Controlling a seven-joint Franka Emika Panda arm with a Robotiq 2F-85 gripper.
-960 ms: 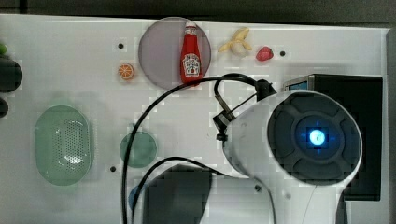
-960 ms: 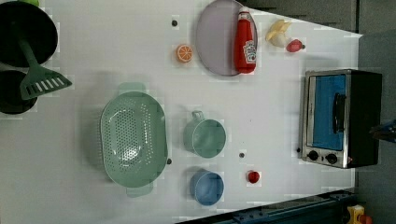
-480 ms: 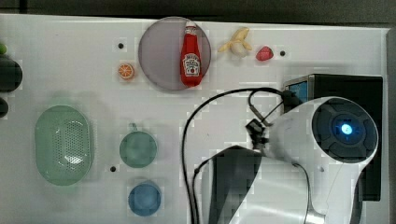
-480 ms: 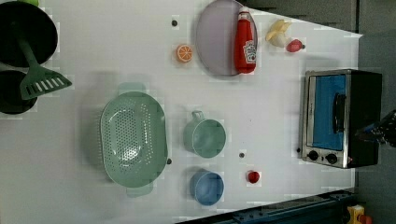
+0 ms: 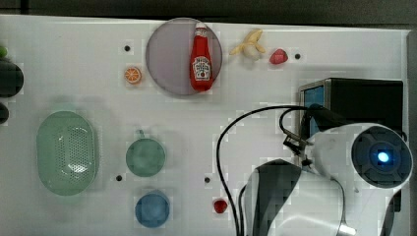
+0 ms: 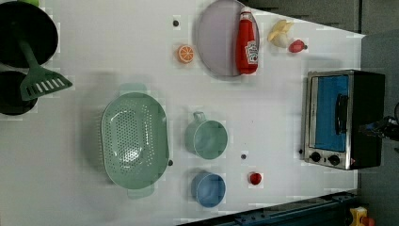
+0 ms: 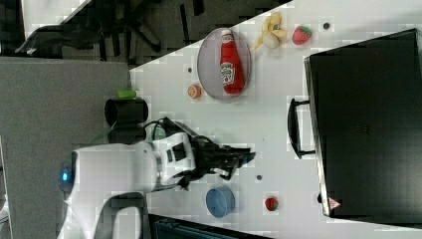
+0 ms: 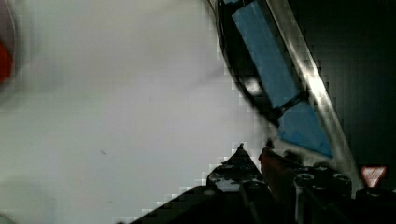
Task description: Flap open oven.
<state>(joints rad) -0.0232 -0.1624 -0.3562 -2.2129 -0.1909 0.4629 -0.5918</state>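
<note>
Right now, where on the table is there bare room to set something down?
Free: the stretch between the cup and the oven, and the corner above the colander, left of the orange slice, in the left view. Crowded: around the plate with the ketchup bottle, banana and strawberry.

Arm (image 5: 344, 177) covers most of the oven (image 5: 366, 98) front in the top view; knobs hidden. Red blur (image 8: 3, 60) cut off at wrist view edge, far from oven.

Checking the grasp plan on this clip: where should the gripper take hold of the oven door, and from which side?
Probably the dark bar handle on the oven door. It stands off the closed blue door, leaving a gap for fingers. Come from the table side, where the gripper is.
</note>
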